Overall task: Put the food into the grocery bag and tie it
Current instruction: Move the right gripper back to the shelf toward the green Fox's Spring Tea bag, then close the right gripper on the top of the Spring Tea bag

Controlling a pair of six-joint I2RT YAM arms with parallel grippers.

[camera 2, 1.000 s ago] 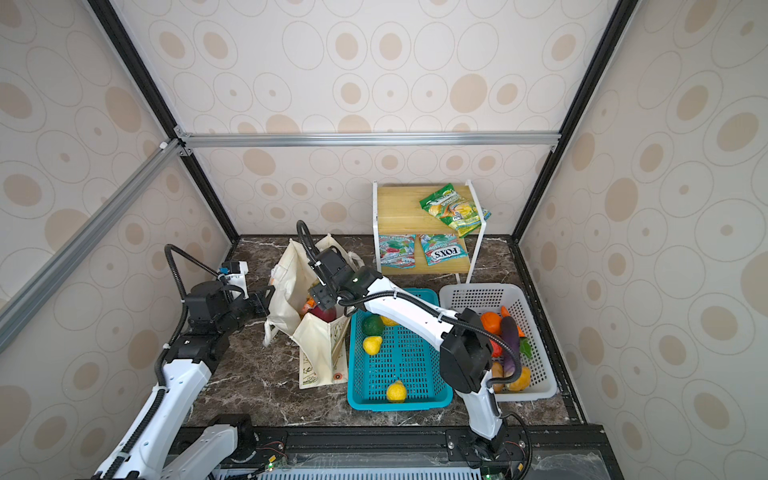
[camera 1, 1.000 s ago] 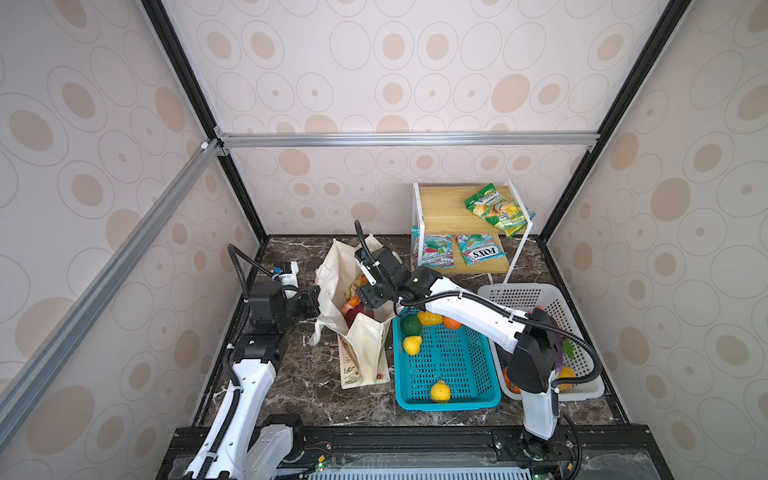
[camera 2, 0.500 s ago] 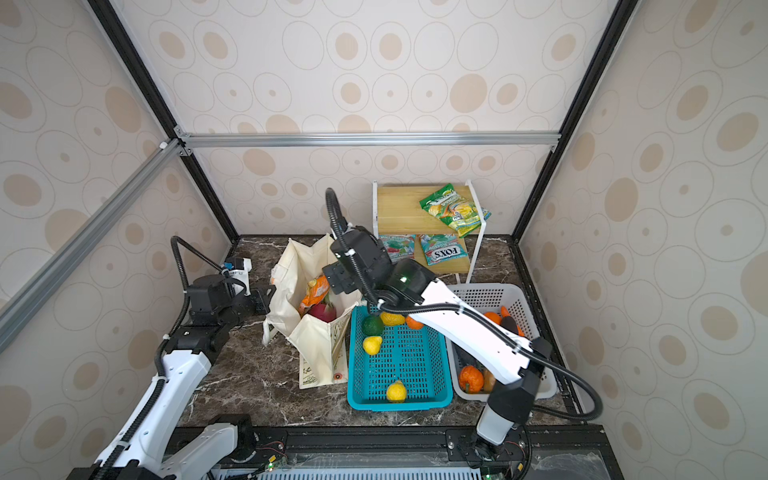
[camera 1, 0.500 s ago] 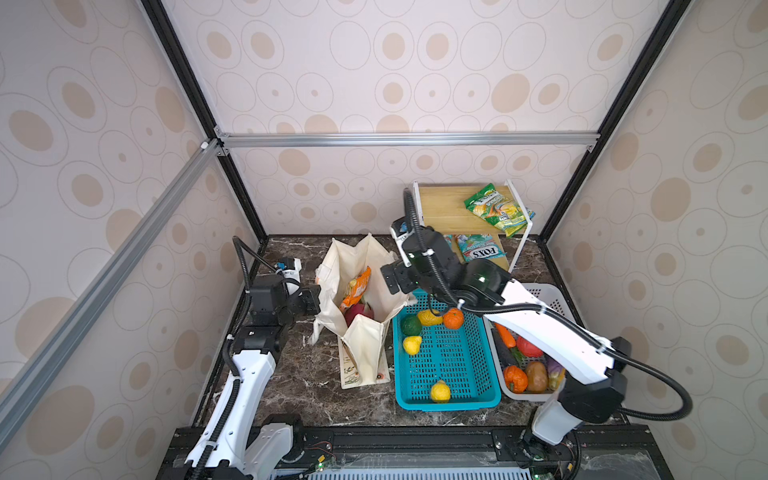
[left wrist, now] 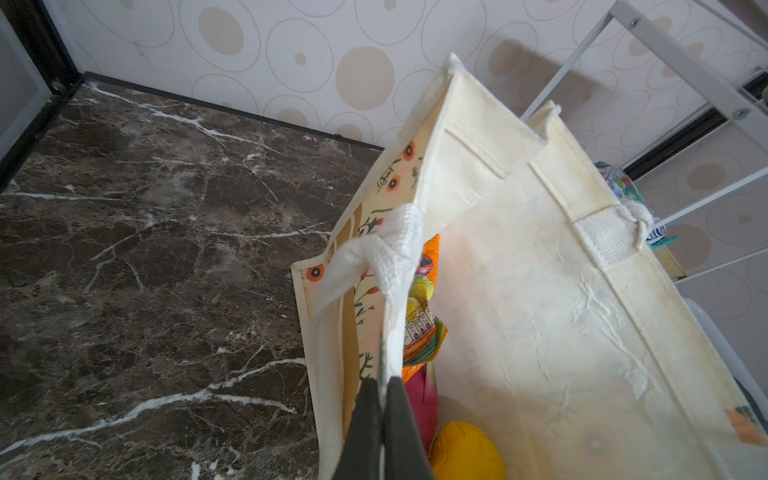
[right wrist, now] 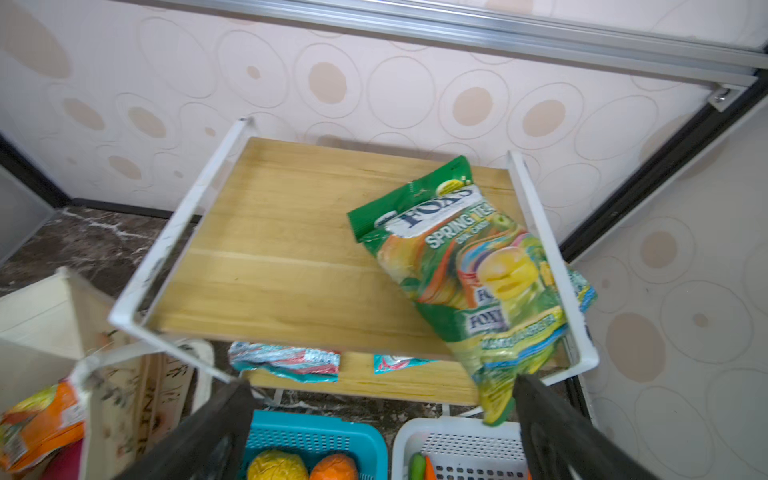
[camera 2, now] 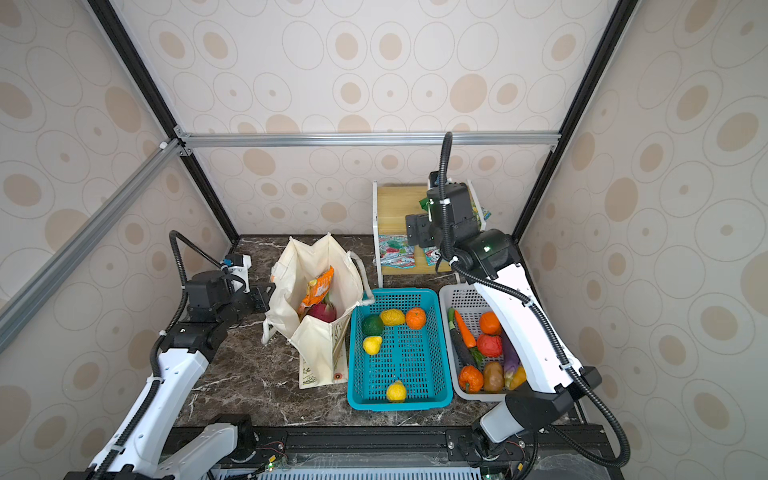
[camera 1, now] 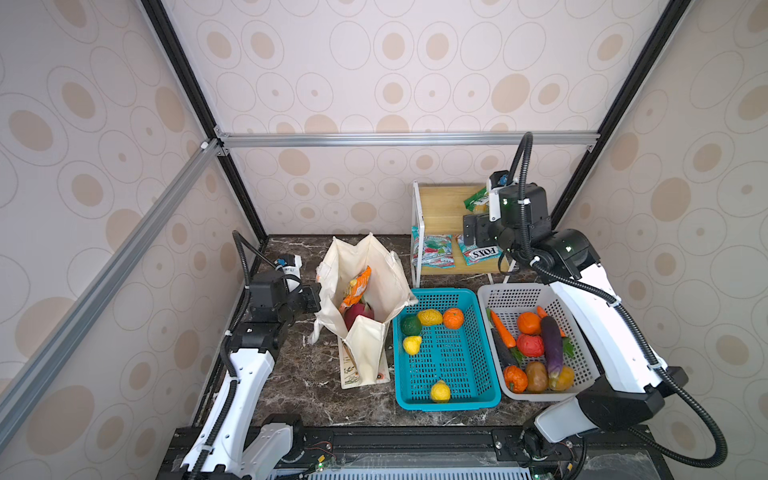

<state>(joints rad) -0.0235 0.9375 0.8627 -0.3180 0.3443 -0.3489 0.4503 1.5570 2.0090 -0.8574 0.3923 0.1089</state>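
Left wrist view: left gripper pinched fully shut on the rim of the cream canvas floral-print grocery bag, right beside the white woven handle strap. Inside the bag, past the black fingers: orange glossy snack packet, pink dragon fruit below it, one yellow lumpy fruit lower down.

Both top views: bag upright and gaping on the dark marble tabletop, just left of the teal plastic basket. Three more yellow lumpy fruits loose in that basket. Dark purple eggplant among other vegetables in the pale grey plastic basket on the far right.

Right wrist view: right gripper spread wide, nothing between the fingers, raised in front of the white-framed wooden rack. Green glossy snack packet flat on the top shelf, tilted, lower corner hanging past the front edge just beside one finger. Hard to tell through the blur whether touching or only close. Teal packets on the lower shelf.
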